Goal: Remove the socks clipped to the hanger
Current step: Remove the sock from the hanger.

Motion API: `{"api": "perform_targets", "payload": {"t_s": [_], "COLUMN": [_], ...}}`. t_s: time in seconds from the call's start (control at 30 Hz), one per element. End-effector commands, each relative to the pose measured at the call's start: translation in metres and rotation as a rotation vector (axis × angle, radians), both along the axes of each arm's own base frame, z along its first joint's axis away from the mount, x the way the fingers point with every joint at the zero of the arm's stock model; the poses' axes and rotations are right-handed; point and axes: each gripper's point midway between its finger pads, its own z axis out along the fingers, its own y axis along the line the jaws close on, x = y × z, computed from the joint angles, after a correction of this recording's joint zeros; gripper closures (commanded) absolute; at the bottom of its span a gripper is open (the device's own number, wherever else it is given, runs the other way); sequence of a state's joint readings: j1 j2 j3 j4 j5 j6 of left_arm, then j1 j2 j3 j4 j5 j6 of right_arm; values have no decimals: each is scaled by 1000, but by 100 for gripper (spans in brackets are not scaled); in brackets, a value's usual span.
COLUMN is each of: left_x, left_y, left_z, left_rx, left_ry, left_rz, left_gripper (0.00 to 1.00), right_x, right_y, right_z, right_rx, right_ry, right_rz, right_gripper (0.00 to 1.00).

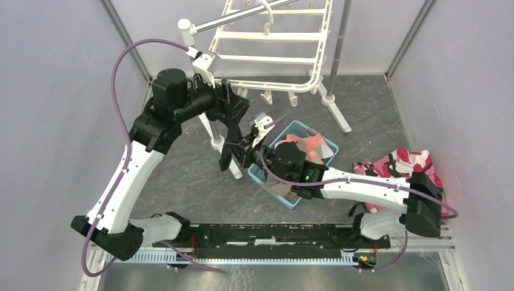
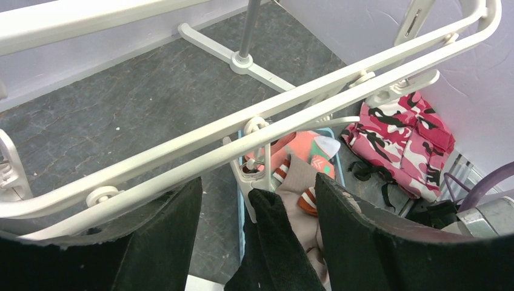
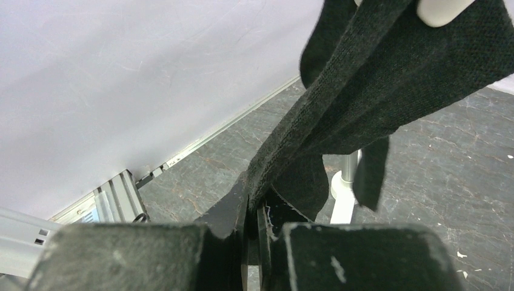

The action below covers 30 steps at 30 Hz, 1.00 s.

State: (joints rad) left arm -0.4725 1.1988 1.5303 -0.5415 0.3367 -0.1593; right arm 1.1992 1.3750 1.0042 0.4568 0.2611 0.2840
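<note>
Right wrist view shows a black knitted sock [image 3: 363, 91] running taut from a small white clip [image 3: 445, 9] at the upper right down into the right gripper [image 3: 254, 233], whose two dark fingers are pressed together on the fabric with no gap showing. A loose flap of the sock hangs beside the pinched part.

In the top view the sock dangles below the near left corner of the large white plastic hanger frame [image 1: 273, 36], just left of a light blue slatted plastic basket [image 1: 257, 174].

The left gripper [image 2: 257, 194] hovers at that corner with its fingers [image 2: 163, 242] spread wide. The clip and the top of the sock lie in the gap between them, and the fingers touch neither. Two hanger bars cross just beyond the fingertips.

Coral pink and red-white banded socks [image 2: 297, 148] lie heaped inside the basket. A pink, white and dark camouflage cloth heap [image 1: 400, 165] sits to the right of it on the dark grey mottled table [image 1: 182, 176]. A grey metal pole stand [image 1: 339, 42] rises at the far side beside the hanger.
</note>
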Motion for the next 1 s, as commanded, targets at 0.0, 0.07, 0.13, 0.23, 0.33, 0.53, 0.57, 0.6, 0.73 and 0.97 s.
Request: {"api": "perform_targets", "payload": {"t_s": [0.0, 0.07, 0.13, 0.23, 0.33, 0.53, 0.57, 0.6, 0.73, 0.97], "left_x": [13, 16, 18, 18, 17, 17, 17, 17, 16, 9], "left_y": [-2, -2, -1, -3, -7, -10, -10, -10, -9, -11], "left_z": [14, 15, 20, 27, 28, 29, 29, 28, 27, 28], "left_rx": [-30, -32, -36, -49, -62, -78, -79, -79, -83, -112], "left_ry": [-60, -69, -82, -101, -94, -92, -93, -92, -90, -73], "left_rz": [25, 31, 39, 34, 17, 10, 10, 11, 13, -4], "left_gripper": [29, 31, 34, 39, 42, 66, 73, 80, 98, 98], "right_x": [-11, -12, -13, -13, -13, -13, -13, -12, -9, 0], "right_y": [12, 13, 13, 13, 13, 12, 11, 9, -2, -58], "right_z": [31, 30, 28, 27, 28, 25, 25, 24, 18, -9], "right_rx": [79, 76, 75, 72, 76, 74, 73, 72, 50, 9], "right_ry": [-25, -24, -21, -19, -21, -15, -14, -13, -2, 37], "right_rz": [52, 55, 57, 57, 57, 56, 54, 47, 11, -122], "right_gripper": [91, 91, 91, 91, 91, 91, 91, 91, 91, 91]}}
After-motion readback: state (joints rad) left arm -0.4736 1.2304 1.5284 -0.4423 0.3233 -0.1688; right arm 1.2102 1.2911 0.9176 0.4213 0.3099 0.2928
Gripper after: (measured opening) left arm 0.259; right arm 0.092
